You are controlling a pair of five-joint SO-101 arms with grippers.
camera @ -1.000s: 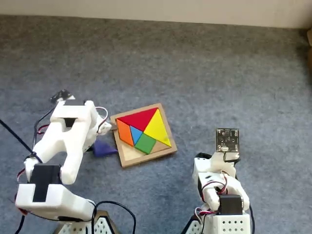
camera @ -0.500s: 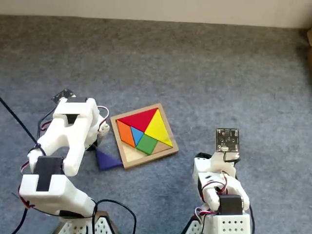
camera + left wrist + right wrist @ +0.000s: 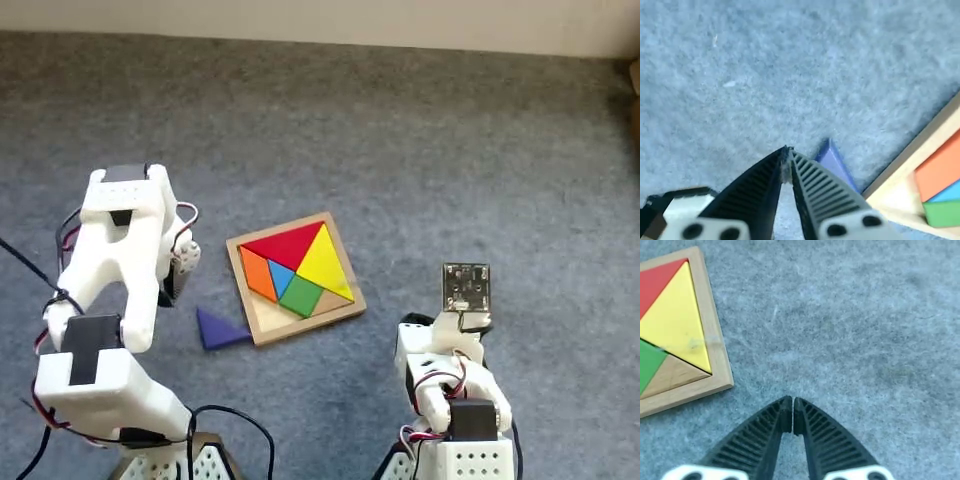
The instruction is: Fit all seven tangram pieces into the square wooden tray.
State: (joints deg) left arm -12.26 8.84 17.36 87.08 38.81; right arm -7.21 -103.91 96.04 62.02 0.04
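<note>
The square wooden tray (image 3: pixel 338 308) lies tilted on the carpet and holds red (image 3: pixel 283 245), yellow (image 3: pixel 325 262), orange (image 3: pixel 257 273), blue (image 3: pixel 279 277) and green (image 3: pixel 299 295) pieces. Bare wood shows along its near edge. A purple triangle (image 3: pixel 220 328) lies flat on the carpet just left of the tray. My left gripper (image 3: pixel 788 152) is shut and empty, hanging above the carpet beside the purple triangle (image 3: pixel 836 163), with the tray (image 3: pixel 920 150) further off. My right gripper (image 3: pixel 792 403) is shut and empty over bare carpet, right of the tray (image 3: pixel 716 355).
Grey carpet covers the whole work surface. The left arm (image 3: pixel 115 265) stands tall left of the tray. The right arm (image 3: pixel 450 360) is folded low near its base, right of the tray. A pale wall strip runs along the far edge.
The left arm has pulled back from the tray to the left and risen. The purple triangle, earlier half under its gripper, now lies free on the carpet slightly nearer. The right arm stayed still.
</note>
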